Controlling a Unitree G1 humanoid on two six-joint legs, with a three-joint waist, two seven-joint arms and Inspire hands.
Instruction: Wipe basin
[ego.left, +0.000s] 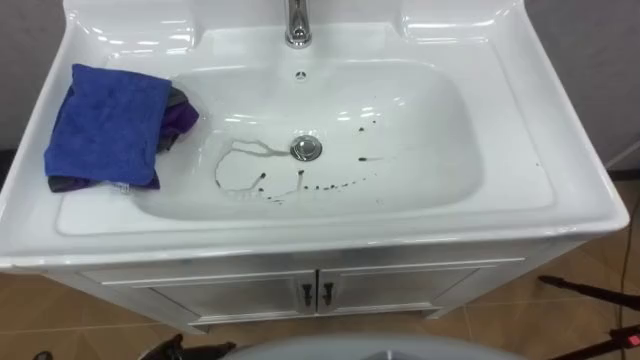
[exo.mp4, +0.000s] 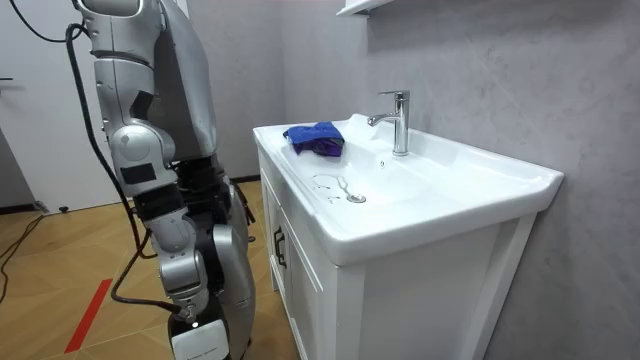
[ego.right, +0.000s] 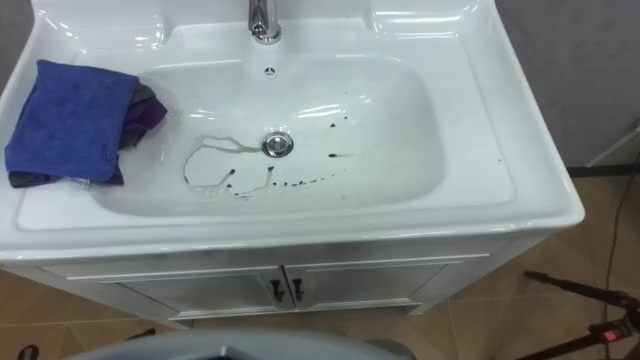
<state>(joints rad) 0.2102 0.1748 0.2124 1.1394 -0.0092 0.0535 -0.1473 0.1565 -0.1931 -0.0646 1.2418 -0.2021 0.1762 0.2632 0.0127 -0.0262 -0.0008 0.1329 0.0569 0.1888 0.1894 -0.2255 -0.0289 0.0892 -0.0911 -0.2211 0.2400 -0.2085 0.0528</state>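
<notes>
Smearing of dark stains (ego.left: 318, 186) across the basin (ego.left: 450, 110) is likely if the blue cloth (ego.left: 108, 125), upper left, drags bunched (right hand (exo.mp4: 200, 338) hangs low; grasp cannot be told).

Blue cloth (ego.left: 105, 125), white basin (ego.left: 480, 195) with dark streaks (ego.left: 320, 187).
</notes>
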